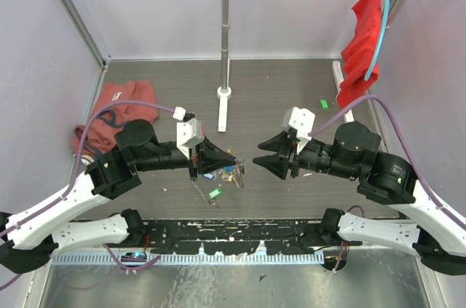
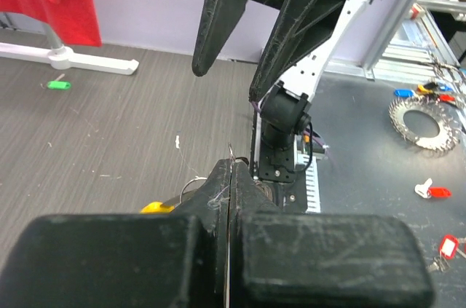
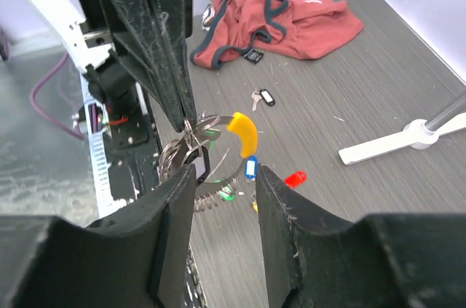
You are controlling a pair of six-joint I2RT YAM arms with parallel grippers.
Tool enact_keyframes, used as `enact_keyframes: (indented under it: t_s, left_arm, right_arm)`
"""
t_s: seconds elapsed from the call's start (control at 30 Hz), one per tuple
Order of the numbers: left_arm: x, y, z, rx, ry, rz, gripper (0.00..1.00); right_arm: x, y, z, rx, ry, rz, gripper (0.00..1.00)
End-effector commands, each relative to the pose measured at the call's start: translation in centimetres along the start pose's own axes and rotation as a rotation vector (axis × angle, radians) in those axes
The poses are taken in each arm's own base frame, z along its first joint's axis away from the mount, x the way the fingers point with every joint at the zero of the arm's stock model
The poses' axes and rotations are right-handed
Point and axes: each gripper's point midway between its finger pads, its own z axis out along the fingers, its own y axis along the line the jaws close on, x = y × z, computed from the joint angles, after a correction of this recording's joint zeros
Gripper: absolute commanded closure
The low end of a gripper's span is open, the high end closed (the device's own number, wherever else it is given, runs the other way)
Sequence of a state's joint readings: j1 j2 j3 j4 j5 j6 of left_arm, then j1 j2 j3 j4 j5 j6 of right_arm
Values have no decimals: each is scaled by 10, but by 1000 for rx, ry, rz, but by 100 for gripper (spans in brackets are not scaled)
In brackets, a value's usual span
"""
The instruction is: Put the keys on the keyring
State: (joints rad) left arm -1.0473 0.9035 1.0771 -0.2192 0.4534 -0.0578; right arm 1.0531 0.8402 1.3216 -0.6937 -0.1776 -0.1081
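Pinching a thin silvery coil of the keyring [image 3: 242, 133], the left gripper [image 3: 188, 120] has its fingers pressed flat together, tip aimed toward 3 o'clock in the top view; the ring sits just under that tip, near table centre, its yellow curved section arcing from 11 to 5 o'clock in the right wrist view; a blue-tagged key [image 3: 250, 168] shows just below the yellow part, long axis 12 to 6; a red-tagged key [image 3: 295, 178] lies at its 3 o'clock, a green-tagged key [image 3: 227, 195] at 7; whether they are threaded on I cannot tell; the right gripper [image 3: 226, 173] faces the ring, jaws spread, holding nothing; a black-tagged key [image 3: 263, 97] lies apart, toward the salmon cloth [image 3: 291, 13].
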Motion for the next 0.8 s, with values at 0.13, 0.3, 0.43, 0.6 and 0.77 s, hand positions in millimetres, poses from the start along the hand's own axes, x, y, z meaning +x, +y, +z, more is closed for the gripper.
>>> enact_keyframes:
  t_s: [0.13, 0.3, 0.43, 0.6, 0.77]
  left_arm:
    - [-33, 4, -10, -61, -176, -20, 100]
    - [-36, 3, -11, -60, -190, -21, 100]
    - [-38, 2, -13, -59, -196, -17, 100]
    - [-40, 1, -14, -58, -200, -16, 100]
    - [-41, 1, -14, -58, -204, -12, 100]
  right_arm:
    - [-37, 2, 9, 11, -268, 176, 56]
    - [-41, 14, 12, -62, -295, 188, 56]
    - [-34, 18, 17, -84, -263, 193, 55]
    - [-29, 18, 18, -84, -246, 196, 55]
    - [-27, 20, 22, -100, -228, 197, 55]
